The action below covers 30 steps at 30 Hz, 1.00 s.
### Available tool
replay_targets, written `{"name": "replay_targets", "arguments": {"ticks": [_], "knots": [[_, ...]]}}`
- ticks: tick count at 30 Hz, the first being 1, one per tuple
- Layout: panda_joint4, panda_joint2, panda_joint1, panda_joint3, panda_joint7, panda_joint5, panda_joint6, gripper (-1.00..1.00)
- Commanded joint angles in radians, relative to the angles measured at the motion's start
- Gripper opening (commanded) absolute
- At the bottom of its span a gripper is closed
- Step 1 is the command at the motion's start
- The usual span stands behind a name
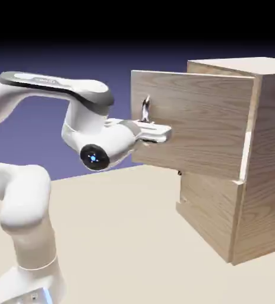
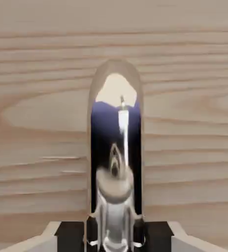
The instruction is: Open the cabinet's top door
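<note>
The light-oak cabinet point(image 1: 264, 160) stands at the exterior view's right. Its top door point(image 1: 193, 119) is swung out from the cabinet body, with a gap showing at its hinge side. A small silver handle point(image 1: 145, 109) sticks out near the door's free edge. My gripper point(image 1: 150, 128) reaches in from the left and is shut on that handle. In the hand view the curved, mirror-like handle point(image 2: 115, 147) fills the middle between the dark fingertips point(image 2: 70, 235), with the door's wood grain point(image 2: 37, 123) behind it.
The lower panel point(image 1: 208, 211) stays flush with the cabinet front below the door. The beige table point(image 1: 122, 237) stretches in front of the cabinet. My white arm point(image 1: 27, 196) rises at the lower left.
</note>
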Motion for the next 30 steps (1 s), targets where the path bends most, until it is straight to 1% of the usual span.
{"name": "replay_targets", "arguments": {"ticks": [1, 6, 11, 20, 30], "knots": [[0.002, 0.004, -0.008, -0.033, 0.005, -0.045, -0.033, -1.0], [0.038, 0.061, -0.045, -0.204, 0.006, -0.262, -0.206, -1.0], [0.133, 0.184, -0.05, -0.384, -0.022, -0.473, -0.406, -1.0], [0.428, 0.503, 0.071, -0.679, -0.126, -0.735, -0.789, -1.0], [0.75, 0.861, 0.218, -0.902, -0.297, -0.83, -1.168, -1.0]]}}
